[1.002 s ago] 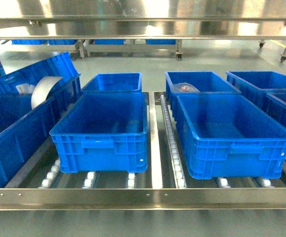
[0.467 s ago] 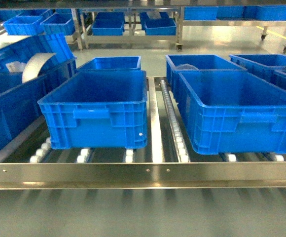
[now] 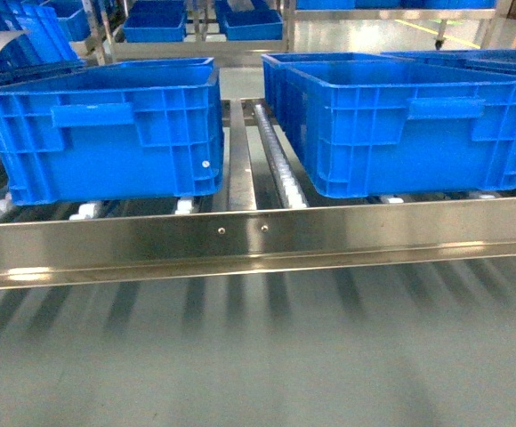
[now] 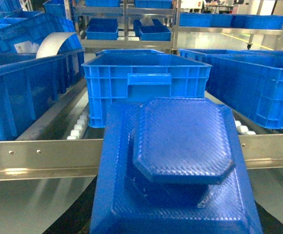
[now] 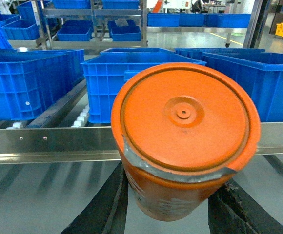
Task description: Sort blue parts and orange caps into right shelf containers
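Note:
A blue part (image 4: 180,161), a square textured block with an octagonal top, fills the lower left wrist view; my left gripper (image 4: 175,217) is shut on it, its dark fingers barely showing at the sides. Between the black fingers (image 5: 105,204) of my right gripper (image 5: 168,207) sits an orange cap (image 5: 184,117), round and gripped shut. Both are held short of the shelf front rail (image 3: 258,236). Two blue containers stand on the shelf, one left (image 3: 107,133) and one right (image 3: 409,124). Neither gripper shows in the head view.
White rollers (image 3: 276,169) run between the two crates. More blue crates stand at the far left, one holding a curved white sheet (image 4: 56,44). Further racks with crates (image 3: 160,18) stand behind. Grey floor lies below the rail.
The head view has dropped: the crates, seen from above a second ago, now show side-on, and the shelf front rail sits higher in the frame.

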You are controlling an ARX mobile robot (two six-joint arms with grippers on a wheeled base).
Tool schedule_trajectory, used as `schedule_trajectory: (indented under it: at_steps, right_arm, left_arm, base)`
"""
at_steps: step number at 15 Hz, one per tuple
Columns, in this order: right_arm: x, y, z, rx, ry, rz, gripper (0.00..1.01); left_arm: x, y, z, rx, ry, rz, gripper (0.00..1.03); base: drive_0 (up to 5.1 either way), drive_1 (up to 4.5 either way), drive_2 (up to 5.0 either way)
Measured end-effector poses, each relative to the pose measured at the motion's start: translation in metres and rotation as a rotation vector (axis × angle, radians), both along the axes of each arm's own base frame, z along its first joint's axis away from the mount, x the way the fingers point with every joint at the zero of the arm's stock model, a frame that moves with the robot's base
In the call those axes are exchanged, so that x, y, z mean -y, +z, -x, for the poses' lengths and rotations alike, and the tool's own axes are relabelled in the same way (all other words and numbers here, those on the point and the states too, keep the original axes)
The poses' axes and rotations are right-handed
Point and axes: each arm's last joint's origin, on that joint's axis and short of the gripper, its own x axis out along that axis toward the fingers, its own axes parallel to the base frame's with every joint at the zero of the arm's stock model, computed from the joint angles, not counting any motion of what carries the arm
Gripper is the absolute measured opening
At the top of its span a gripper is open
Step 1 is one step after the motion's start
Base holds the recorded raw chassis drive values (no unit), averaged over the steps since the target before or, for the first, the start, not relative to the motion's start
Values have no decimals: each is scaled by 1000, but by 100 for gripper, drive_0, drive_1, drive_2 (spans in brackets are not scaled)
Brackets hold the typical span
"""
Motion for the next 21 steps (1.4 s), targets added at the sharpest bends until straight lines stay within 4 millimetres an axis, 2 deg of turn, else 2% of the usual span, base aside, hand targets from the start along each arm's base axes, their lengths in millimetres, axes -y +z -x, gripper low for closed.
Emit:
schedule_trajectory:
  at_steps: [13, 21]
  right_arm:
    - [0, 0, 0, 3, 0, 0, 40]
    - [0, 0, 0, 0, 0, 0, 40]
  left_arm:
    - [0, 0, 0, 4, 0, 0, 43]
    - [0, 0, 0, 0, 0, 0, 43]
  base:
    - [0, 0, 0]
    - [45, 451, -361]
